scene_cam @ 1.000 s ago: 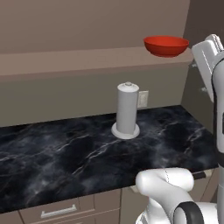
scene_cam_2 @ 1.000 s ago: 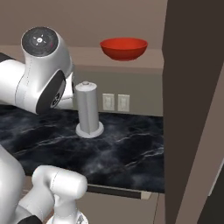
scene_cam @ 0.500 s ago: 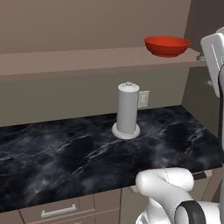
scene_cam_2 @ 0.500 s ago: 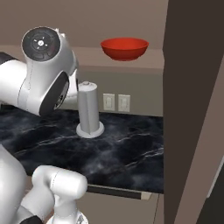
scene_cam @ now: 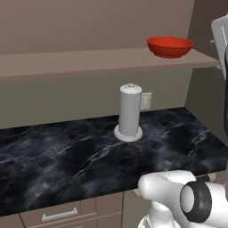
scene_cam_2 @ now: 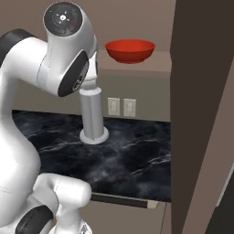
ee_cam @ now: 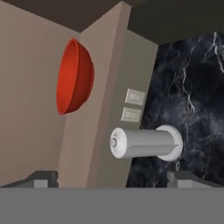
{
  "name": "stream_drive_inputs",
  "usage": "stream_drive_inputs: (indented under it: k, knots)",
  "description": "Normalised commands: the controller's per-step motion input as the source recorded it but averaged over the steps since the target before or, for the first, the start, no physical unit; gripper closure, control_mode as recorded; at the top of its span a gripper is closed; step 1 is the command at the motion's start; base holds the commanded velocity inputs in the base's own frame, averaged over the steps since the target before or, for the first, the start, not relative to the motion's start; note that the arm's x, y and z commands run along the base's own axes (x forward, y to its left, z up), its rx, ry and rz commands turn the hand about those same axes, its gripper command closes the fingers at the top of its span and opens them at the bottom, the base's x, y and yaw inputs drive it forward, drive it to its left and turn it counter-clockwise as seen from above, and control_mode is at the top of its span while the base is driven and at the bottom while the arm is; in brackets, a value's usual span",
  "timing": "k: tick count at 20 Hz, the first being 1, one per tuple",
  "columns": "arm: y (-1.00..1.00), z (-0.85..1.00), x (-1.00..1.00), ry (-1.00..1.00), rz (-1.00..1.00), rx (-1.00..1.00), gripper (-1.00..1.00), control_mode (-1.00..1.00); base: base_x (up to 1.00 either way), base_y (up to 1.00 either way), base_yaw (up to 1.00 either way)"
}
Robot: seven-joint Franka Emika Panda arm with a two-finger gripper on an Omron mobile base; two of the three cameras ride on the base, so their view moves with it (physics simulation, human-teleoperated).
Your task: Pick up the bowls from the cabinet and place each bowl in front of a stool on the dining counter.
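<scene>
The plain red bowl (scene_cam: 170,46) (scene_cam_2: 130,50) rests upright near the right end of the taupe cabinet's ledge shelf (scene_cam: 89,60) (scene_cam_2: 151,67). The hand view is rolled sideways, so there the red bowl (ee_cam: 74,76) looks stuck to an upright ledge (ee_cam: 103,87). My gripper (ee_cam: 114,178) is open, its two dark fingertips (ee_cam: 41,177) spread wide with nothing between them. It hangs well short of the bowl and faces the shelf. The white patterned bowl and the dining counter are out of view.
A grey paper-towel holder (scene_cam: 129,113) (scene_cam_2: 93,116) (ee_cam: 144,143) stands on the narrow black marble counter (scene_cam: 67,156) (scene_cam_2: 132,155) under the ledge. Wall outlets (scene_cam_2: 121,106) sit behind it. A tall dark panel (scene_cam_2: 201,114) closes off the right side.
The arm has swung: its elbow now sits larger and further right in the right base view, and its upper link has risen at the right edge of the left base view. The bowl stays put.
</scene>
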Motion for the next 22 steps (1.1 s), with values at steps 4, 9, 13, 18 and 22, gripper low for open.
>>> stream_drive_inputs:
  k: [4, 9, 13, 18, 22]
  knots:
    - [-0.03, -0.31, 0.71, 0.0, 0.0, 0.0, -1.0, -1.0, 0.0, 0.0, 0.0]
    - [0.0, -0.28, 0.72, 0.02, 0.0, 0.0, -1.0, -1.0, 0.0, 0.0, 0.0]
    - [0.0, -0.04, 0.73, 0.09, 0.0, 0.0, -1.0, -1.0, 0.0, 0.0, 0.0]
    - [-0.01, 0.0, 0.71, 0.17, 0.0, 0.01, -1.0, -1.0, 0.0, 0.0, 0.0]
    - [-0.17, 0.0, 0.67, 0.15, 0.0, 0.04, -1.0, -1.0, 0.0, 0.0, 0.0]
